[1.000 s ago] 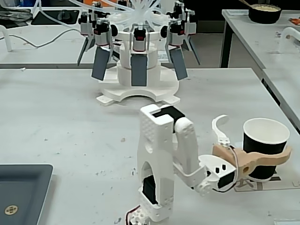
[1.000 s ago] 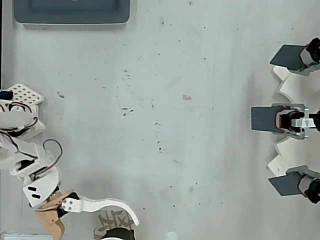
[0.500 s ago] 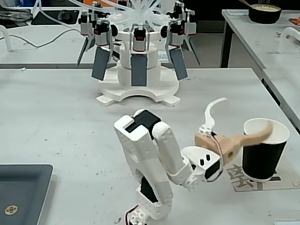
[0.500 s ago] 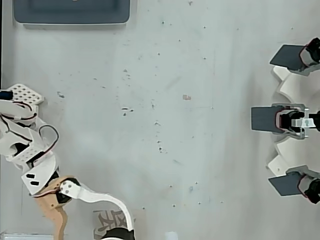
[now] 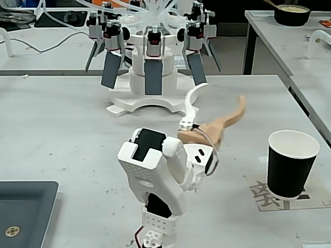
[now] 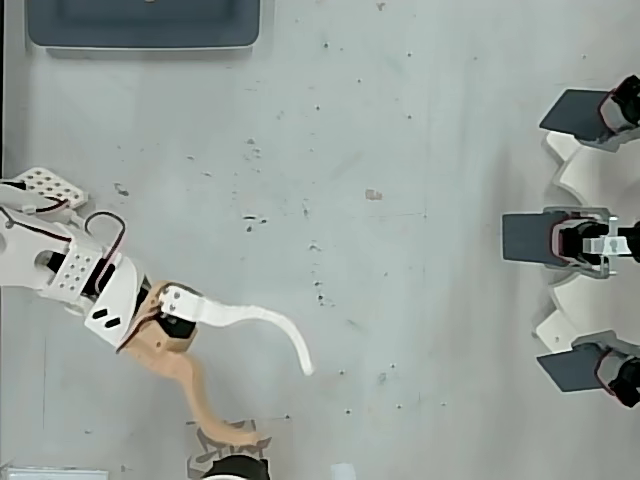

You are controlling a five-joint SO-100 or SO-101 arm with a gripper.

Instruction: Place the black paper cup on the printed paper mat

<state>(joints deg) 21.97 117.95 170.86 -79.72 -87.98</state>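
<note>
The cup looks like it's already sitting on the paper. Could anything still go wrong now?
The black paper cup stands on the printed paper mat, near the table's corner. In the overhead view the gripper has open jaws, the tan one close to the cup. A careless swing might tip the empty cup or drag the mat.

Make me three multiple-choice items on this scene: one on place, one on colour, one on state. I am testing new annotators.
1. In the fixed view, where does the black paper cup stand?
A. on the printed paper mat
B. in the dark tray
C. between the jaws

2. What colour is the cup's inside?
A. black
B. white
C. red

3. How is the gripper?
A. shut on the cup
B. open, empty
C. out of view

A: its base rests on the mat. B: pale interior shows. B: the jaws are spread, nothing between.
</note>
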